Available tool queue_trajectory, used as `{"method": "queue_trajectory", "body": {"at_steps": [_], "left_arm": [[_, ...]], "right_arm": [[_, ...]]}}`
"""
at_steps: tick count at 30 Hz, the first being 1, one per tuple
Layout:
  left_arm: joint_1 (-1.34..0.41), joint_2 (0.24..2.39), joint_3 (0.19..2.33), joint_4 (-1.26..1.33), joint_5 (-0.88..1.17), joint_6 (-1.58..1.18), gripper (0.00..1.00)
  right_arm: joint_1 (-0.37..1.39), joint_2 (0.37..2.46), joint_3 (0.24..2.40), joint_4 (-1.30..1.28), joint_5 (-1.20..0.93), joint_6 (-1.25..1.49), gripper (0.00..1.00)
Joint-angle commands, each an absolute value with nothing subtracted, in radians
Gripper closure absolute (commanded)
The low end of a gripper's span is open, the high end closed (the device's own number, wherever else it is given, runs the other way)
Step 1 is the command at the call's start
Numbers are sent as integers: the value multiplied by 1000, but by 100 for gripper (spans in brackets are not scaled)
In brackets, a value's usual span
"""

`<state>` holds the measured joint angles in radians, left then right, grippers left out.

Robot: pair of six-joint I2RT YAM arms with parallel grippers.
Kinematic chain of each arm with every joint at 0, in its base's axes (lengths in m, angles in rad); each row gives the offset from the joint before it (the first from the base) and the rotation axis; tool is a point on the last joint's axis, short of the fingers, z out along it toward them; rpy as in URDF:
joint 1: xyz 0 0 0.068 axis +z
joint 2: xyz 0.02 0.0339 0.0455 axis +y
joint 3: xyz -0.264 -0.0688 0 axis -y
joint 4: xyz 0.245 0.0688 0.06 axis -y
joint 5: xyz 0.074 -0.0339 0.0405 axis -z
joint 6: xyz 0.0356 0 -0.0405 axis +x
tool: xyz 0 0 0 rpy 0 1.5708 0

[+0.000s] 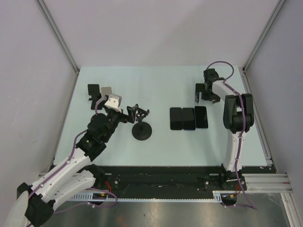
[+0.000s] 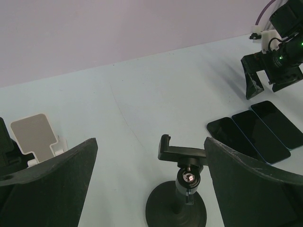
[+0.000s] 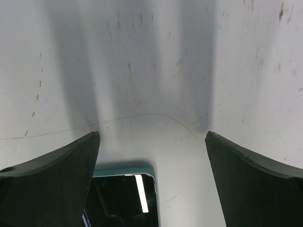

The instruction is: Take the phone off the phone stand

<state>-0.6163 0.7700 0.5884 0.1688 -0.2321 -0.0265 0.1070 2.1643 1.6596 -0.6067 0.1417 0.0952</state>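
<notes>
The black phone stand [image 1: 142, 130] with a round base stands left of the table's middle; its clamp [image 2: 182, 152] holds nothing. Three dark phones [image 1: 188, 118] lie flat side by side to its right, also seen in the left wrist view [image 2: 255, 133]. My left gripper [image 1: 134, 114] is open, its fingers [image 2: 57, 179] on either side of the stand's clamp without touching it [image 2: 150, 147]. My right gripper [image 1: 204, 98] hangs open just beyond the phones' far ends. Between its fingers [image 3: 152, 138] only the teal-edged top end of one phone [image 3: 124, 198] shows.
A small black stand [image 1: 93, 91] and a white one [image 1: 107, 91] sit at the back left; the white one [image 2: 34, 135] shows beside my left finger. Grey walls close the table on three sides. The arms' bases line the near edge.
</notes>
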Motion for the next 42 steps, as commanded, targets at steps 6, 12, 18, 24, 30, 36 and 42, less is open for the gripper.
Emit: {"method": "queue_trajectory", "body": {"at_steps": [6,12,18,24,30,36,42], "left_arm": [[-611,752,604,181,-224,-25,0],[-611,752,604,181,-224,-25,0],[-611,746,604,179,-224,-26,0],[-612,749,606,178,-219,-38,0],[-630,762,620,146,-273,-124,0],[-652,833,710,12,-304,-317,0],[-758,952,856,-144,-520,-469,0]], "right_arm": [[106,2060,1516,-604,140,114,0],[103,2037,1494,-603,133,115,0],[103,2003,1496,-598,129,118,0],[109,1936,1517,-604,138,120,0],[143,1775,1497,-591,112,103,0],[181,1541,1399,-584,81,100,0],[232,1306,1253,-555,22,118,0]]}}
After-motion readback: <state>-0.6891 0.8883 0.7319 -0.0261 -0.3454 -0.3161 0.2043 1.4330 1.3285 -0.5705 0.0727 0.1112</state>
